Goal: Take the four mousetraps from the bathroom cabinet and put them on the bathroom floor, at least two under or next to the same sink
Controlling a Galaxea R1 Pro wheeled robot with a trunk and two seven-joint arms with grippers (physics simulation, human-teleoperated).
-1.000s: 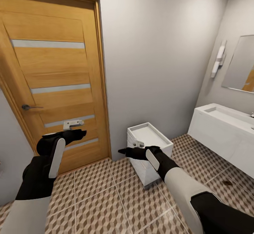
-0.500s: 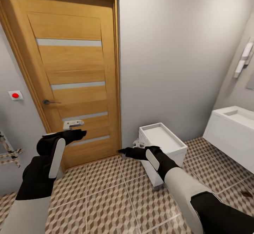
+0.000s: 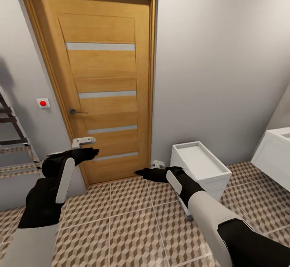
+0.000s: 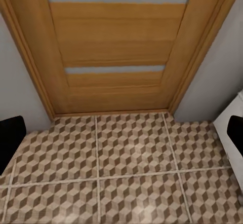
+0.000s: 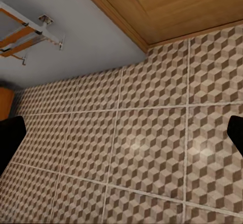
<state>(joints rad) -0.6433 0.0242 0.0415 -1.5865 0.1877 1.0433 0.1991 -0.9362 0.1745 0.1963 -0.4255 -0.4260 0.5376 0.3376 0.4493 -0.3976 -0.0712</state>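
The mousetraps and the cabinet are out of view. The bathroom floor (image 3: 133, 226) with its brown, beige and white cube pattern spreads in front of me and runs under both wrist views (image 4: 131, 163) (image 5: 152, 148). My left gripper (image 3: 89, 146) is held out in front of the wooden door, open, with nothing between its fingers (image 4: 10, 138). My right gripper (image 3: 148, 168) points left above the floor beside a white box unit, also open and empty, its dark fingertips (image 5: 10, 138) wide apart.
A shut orange wooden door (image 3: 104, 90) stands straight ahead. A low white box unit (image 3: 199, 162) sits against the wall to its right. A white sink unit (image 3: 278, 150) shows at the far right edge. A dark rack (image 3: 12, 138) and a red wall button (image 3: 42, 103) are at the left.
The camera has turned left: the door and white box unit slid right in the picture, the mirror left the frame, and the rack and red button appeared. Both arms hold their pose.
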